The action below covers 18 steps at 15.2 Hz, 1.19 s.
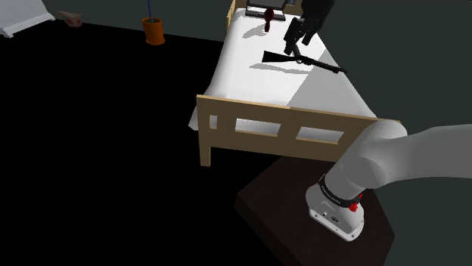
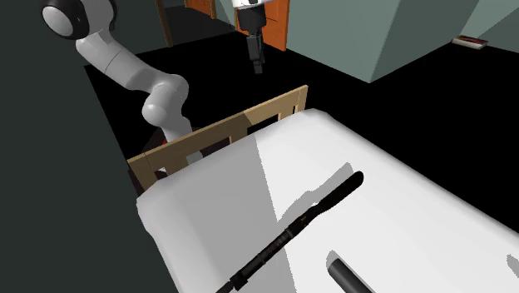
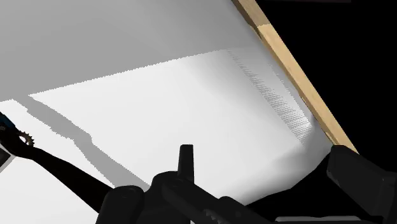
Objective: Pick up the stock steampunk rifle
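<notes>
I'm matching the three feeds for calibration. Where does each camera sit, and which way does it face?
Shoulder view: beside the stand, looking over the footboard along the mattress; arm and gripper show.
Second exterior view: over the mattress's far end, facing back toward arm and gripper.
Wrist view: on the hand, looking down at the mattress; black gripper parts show.
Shared: both exterior views show the rifle, from opposite ends.

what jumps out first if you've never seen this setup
A long black rifle lies flat on the white bed, in the shoulder view's upper right, with the black gripper hanging in the air, clear of it. An orange pot stands apart at that view's upper left.
</notes>
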Motion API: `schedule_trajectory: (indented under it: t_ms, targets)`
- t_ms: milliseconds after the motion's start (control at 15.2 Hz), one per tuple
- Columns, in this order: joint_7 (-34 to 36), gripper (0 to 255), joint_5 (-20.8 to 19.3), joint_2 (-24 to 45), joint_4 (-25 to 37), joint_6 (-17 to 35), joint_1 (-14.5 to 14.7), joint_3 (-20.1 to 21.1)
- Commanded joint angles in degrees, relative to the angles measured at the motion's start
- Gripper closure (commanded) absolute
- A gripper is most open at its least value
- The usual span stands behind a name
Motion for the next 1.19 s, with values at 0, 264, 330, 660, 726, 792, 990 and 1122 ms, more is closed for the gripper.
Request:
schedule_trajectory:
  t_ms: [0,264,330,660,726,792,990,1122]
  targets:
    - [0.0,0,0.0,0.0,0.0,0.0,0.0,0.0]
    - [-9.3,0,-2.9,-0.6,-2.8,2.9,0.0,-6.4]
    - [-11.6,0,-3.7,-0.5,-3.2,3.7,-0.1,-8.1]
    - [-23.2,0,-7.0,1.9,-3.7,7.8,0.2,-16.5]
    - [-25.6,0,-7.5,2.8,-3.5,8.6,0.3,-18.2]
    - [-28.0,0,-8.0,3.7,-3.2,9.5,0.5,-19.9]
    - [-35.1,0,-8.9,7.1,-1.6,12.0,1.5,-25.3]
    - [-40.0,0,-9.1,9.9,0.0,13.7,2.5,-29.0]
